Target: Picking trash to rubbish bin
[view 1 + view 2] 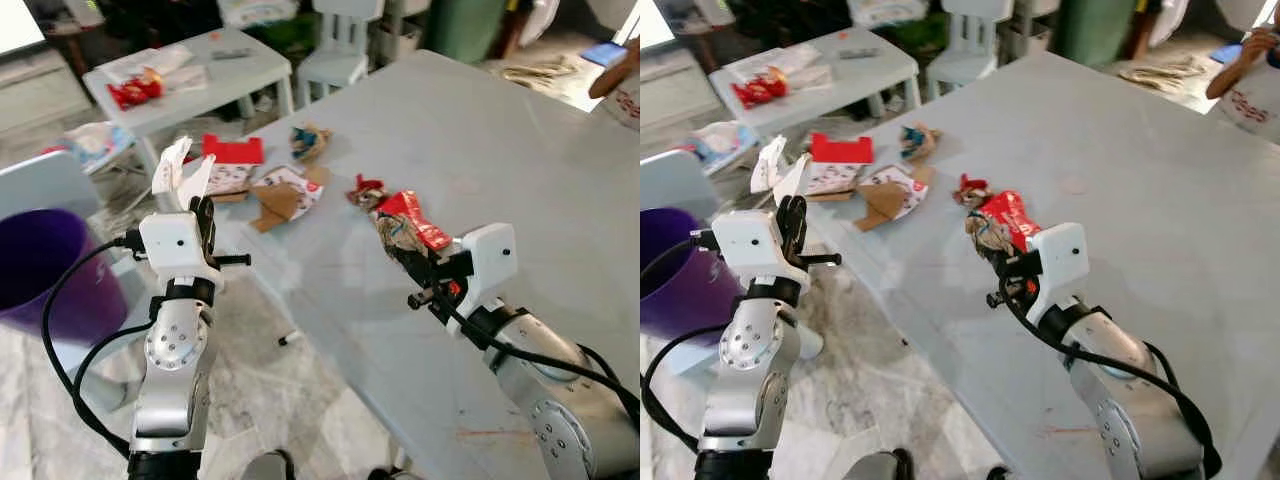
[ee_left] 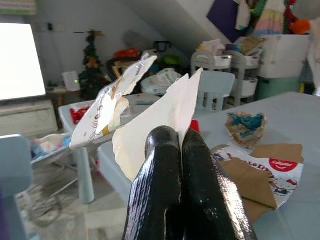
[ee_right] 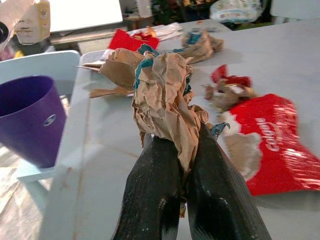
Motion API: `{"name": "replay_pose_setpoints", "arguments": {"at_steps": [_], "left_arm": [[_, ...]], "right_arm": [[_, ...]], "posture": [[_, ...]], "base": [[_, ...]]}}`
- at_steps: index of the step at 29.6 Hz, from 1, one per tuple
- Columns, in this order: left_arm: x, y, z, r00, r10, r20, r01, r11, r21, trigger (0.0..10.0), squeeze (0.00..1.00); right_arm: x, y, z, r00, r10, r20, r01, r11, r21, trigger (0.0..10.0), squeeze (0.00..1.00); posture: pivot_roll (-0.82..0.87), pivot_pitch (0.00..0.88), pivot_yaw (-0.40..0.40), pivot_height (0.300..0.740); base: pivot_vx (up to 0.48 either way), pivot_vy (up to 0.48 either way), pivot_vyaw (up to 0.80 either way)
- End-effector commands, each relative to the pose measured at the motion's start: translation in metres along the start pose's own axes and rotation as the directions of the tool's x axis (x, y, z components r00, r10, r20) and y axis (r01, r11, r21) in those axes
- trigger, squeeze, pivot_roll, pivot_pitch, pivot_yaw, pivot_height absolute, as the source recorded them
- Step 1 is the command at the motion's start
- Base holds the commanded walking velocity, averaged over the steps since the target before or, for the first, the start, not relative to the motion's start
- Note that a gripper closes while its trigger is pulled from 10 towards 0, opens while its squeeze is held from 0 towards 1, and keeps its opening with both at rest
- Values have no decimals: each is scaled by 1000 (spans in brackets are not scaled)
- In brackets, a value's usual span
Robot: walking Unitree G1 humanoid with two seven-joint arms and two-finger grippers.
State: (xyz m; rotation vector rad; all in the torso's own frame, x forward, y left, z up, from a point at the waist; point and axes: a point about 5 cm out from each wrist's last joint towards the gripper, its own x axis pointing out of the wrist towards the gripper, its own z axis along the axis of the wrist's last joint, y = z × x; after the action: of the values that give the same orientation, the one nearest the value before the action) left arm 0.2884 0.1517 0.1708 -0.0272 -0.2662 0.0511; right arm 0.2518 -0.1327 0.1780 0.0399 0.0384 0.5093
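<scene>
My left gripper (image 1: 203,213) is shut on a white paper wrapper (image 1: 180,172), held up off the grey table's left edge; the wrapper (image 2: 150,107) fans out above the black fingers (image 2: 165,180). My right gripper (image 1: 412,255) is shut on a crumpled brown paper wad (image 3: 162,95) above the table (image 1: 520,170), and a red wrapper (image 1: 415,215) shows at its tips. The purple rubbish bin (image 1: 45,270) stands on a small light-blue chair at the far left, and the same bin (image 3: 30,117) sits left of the table edge in the right wrist view.
More trash lies on the table: a red carton piece (image 1: 233,150), a torn toothpaste box (image 1: 285,195), a crumpled wad (image 1: 310,140) and a small red scrap (image 1: 366,190). A small white table (image 1: 190,75) and chair (image 1: 335,50) stand behind. A person's arm (image 1: 615,70) shows at far right.
</scene>
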Motion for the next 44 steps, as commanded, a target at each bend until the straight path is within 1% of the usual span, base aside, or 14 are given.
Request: {"name": "replay_pose_setpoints", "arguments": {"at_steps": [1,2,6,11,17,26,44], "left_arm": [[-1,-2,4,1000,0,6,0,1000,-4,0,0],[-1,-6,3,1000,-12,-8,12,1000,-22,0,0],[-1,-11,2,999,-25,-23,24,999,-35,0,0],[-3,-14,3,999,-28,-36,26,999,-45,0,0],[-3,-16,1,998,-35,-59,30,996,-82,0,0],[-3,-17,0,996,-46,-77,38,994,-103,0,0],[-1,-18,-2,993,-56,-100,44,992,-118,0,0]], "right_arm": [[1,0,2,1000,0,7,0,1000,-7,0,0],[1,0,1,1000,-1,7,1,1000,-10,0,0],[0,-1,1,1000,-4,5,4,1000,-15,0,0],[-1,-2,1,1000,-3,4,3,1000,-19,0,0],[1,-3,1,1000,1,4,-1,1000,-20,0,0],[2,-4,2,1000,-6,10,6,1000,-7,0,0],[3,-4,2,1000,-7,13,7,1000,-10,0,0]], "posture": [[4,120,15,740],[4,120,15,740],[-7,121,13,740],[-7,117,10,740],[-4,114,6,740],[-3,112,5,740],[-10,122,4,740]], "base": [[0,0,800],[0,0,800],[0,0,800],[0,0,800],[0,0,800],[0,0,0],[0,336,0]]}}
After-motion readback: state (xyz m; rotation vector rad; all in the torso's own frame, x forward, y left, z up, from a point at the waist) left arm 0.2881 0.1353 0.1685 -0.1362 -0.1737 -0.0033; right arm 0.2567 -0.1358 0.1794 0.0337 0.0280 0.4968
